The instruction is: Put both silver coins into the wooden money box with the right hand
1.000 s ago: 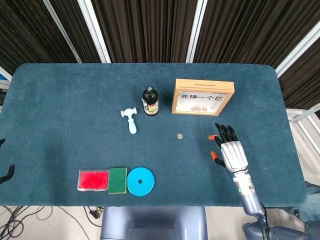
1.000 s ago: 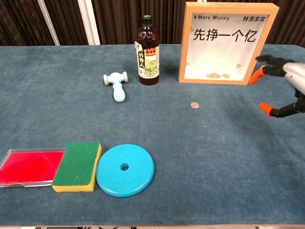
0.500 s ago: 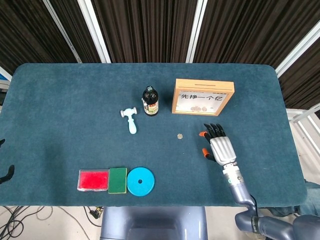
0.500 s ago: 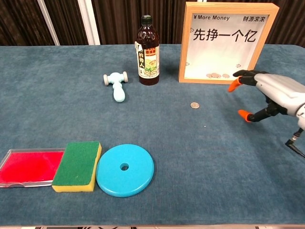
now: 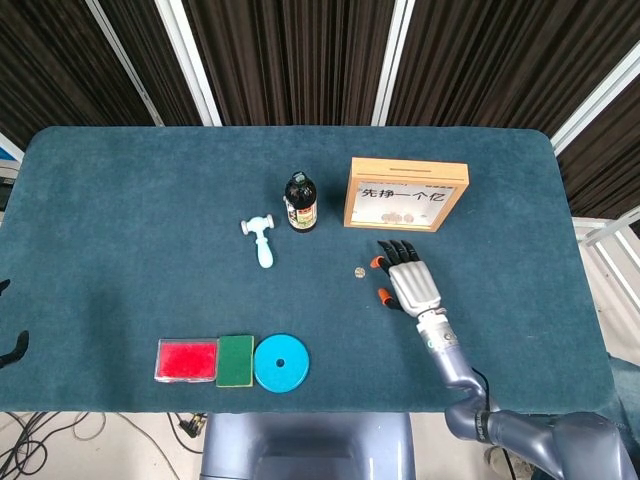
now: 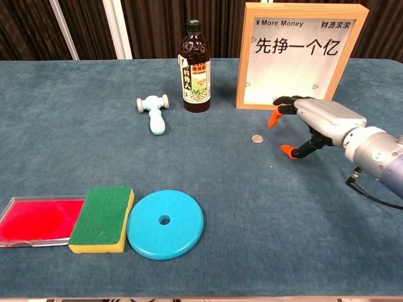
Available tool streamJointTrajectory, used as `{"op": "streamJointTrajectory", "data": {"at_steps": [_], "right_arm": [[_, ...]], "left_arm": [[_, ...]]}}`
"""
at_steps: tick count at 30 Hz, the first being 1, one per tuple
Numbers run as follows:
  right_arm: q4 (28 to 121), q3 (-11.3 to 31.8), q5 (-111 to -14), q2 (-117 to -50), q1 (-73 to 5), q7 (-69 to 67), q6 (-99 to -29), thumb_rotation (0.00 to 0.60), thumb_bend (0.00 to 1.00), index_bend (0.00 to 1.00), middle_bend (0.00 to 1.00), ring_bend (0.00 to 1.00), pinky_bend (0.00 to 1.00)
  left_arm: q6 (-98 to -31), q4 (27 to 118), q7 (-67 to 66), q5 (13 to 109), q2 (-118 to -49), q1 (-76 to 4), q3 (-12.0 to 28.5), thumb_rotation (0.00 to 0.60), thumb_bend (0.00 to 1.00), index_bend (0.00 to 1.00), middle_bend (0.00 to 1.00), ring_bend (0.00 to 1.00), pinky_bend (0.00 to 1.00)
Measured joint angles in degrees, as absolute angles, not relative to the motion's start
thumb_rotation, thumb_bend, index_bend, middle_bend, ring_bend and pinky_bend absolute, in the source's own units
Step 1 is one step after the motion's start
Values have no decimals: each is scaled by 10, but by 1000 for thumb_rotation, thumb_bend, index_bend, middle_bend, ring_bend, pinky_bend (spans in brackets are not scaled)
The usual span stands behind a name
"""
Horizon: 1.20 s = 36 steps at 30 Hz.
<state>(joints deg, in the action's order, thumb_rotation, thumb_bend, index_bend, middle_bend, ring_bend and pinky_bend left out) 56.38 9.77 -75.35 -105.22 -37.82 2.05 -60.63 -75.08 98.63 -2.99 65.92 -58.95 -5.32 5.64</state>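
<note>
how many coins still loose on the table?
1: a silver coin on the cloth, just left of the right hand. Others lie inside the wooden money box, now partly hidden.

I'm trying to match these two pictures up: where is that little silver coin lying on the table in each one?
Head view: the coin lies on the cloth right of centre, just left of the right hand.
Chest view: the coin lies right of centre, left of that hand.
Shared landmark: the wooden money box stands behind it in both.
</note>
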Motion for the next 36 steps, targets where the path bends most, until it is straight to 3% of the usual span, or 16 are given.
{"op": "streamJointTrajectory", "data": {"at_steps": [15,36], "right_arm": [[510,119,-738,-1093,-412,21,-555,600,437,381,109,0,0],[480,121,-748,-1109,-412,-8,-556,600,437,404,109,0,0]], "left_arm": [[-748,988,-27,654,-587,-54,57,600,397,98,0,0,0],[-748,989,-34,646,-588,-55,58,600,397,102,0,0,0]]}}
